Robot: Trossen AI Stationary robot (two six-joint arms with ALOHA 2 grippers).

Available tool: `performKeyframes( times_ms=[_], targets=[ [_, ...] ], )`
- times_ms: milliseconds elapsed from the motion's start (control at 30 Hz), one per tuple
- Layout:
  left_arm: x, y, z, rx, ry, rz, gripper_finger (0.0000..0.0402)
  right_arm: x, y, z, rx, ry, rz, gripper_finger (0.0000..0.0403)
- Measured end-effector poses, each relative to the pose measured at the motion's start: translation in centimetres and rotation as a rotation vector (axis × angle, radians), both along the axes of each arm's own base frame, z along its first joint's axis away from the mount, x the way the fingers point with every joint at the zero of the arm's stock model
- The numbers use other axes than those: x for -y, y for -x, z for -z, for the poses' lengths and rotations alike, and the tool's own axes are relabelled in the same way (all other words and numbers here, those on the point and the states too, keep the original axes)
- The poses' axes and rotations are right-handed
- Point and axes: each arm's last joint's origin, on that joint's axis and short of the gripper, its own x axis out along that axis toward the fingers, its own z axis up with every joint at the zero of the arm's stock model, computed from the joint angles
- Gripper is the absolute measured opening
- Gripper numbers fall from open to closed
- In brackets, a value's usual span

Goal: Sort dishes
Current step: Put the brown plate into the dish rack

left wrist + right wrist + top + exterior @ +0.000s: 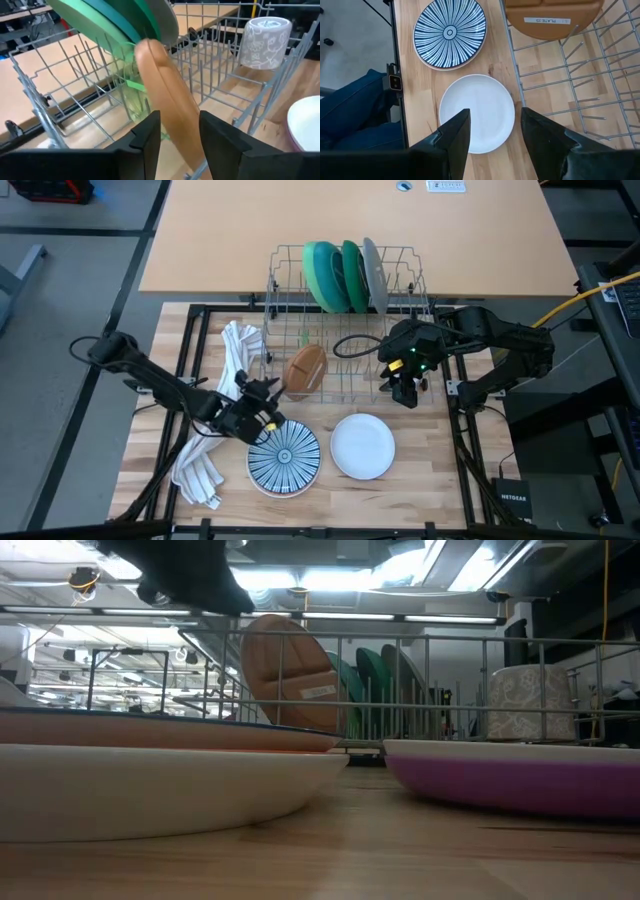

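An orange plate (306,370) stands on edge in the near left part of the wire dish rack (290,280), leaning between its prongs. My left gripper (180,142) comes in from the rack's near left side and is closing on this plate. Light green (322,275), teal (353,275) and grey (375,275) plates stand upright at the rack's far side. A blue-and-white striped plate (284,457) and a white plate (362,446) lie flat on the table in front of the rack. My right gripper (405,388) hangs open above the rack's near right corner, holding nothing. My left gripper has the orange plate's near rim (182,150) between its two still parted fingers, one finger (147,137) to each face. The fingers come nearly level, slanting a little down, from the table's near left side. The plate stands tilted on edge in the rack.
A white striped towel (225,365) lies left of the rack, running down to the near edge (198,475). A clear greenish glass (132,100) and a pale patterned cup (262,42) sit in the rack. Bare wood lies right of the white plate.
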Motion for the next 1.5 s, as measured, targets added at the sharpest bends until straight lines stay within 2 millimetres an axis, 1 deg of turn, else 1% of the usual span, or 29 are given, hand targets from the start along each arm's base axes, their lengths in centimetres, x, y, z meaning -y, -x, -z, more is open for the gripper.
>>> performKeyframes(
  times_ms=[133,233,367,667,767,1000,1200,1267,1333,1400,1500],
  targets=[
    [-0.4,1.0,-0.7,-0.039,0.033,0.041,0.0111,0.0,0.0,0.0,0.0,0.0,-0.001,0.0179],
    [-0.7,1.5,-0.6,-0.087,0.069,0.068,0.0103,0.0,0.0,0.0,0.001,0.0,-0.001,0.0179],
    [-1.4,1.7,-0.1,-0.146,0.101,0.062,0.0096,0.0,0.0,0.0,0.001,0.001,-0.001,0.0179],
    [-2.7,1.1,-0.1,-0.15,0.154,0.041,0.0094,0.0,0.0,0.0,0.002,0.001,-0.002,0.0179],
    [-2.8,0.8,-0.2,-0.113,0.191,0.043,0.0094,0.0,0.0,0.0,0.006,0.007,-0.011,0.0179],
    [-2.8,0.2,-0.8,-0.077,0.167,0.078,0.0094,0.0,-0.1,-0.1,0.018,0.011,-0.019,0.0179],
    [-3.6,-0.3,-1.1,-0.031,0.179,0.044,0.0094,0.0,-0.6,0.0,0.029,0.01,-0.018,0.0179],
    [-3.9,-0.4,-1.2,-0.019,0.183,0.033,0.0094,-0.1,-1.1,0.4,0.014,0.005,-0.022,0.0179],
    [-4.1,-0.4,-1.2,-0.014,0.183,0.028,0.0094,-0.3,-1.6,1.5,-0.016,-0.025,-0.042,0.0179],
    [-4.1,-0.5,-1.3,-0.008,0.179,0.031,0.0094,-0.4,-2.4,3.2,-0.032,-0.047,-0.078,0.0179],
    [-4.1,-0.6,-1.3,-0.004,0.182,0.031,0.0094,-0.5,-3.2,6.4,-0.089,-0.013,-0.134,0.0179]
  ],
)
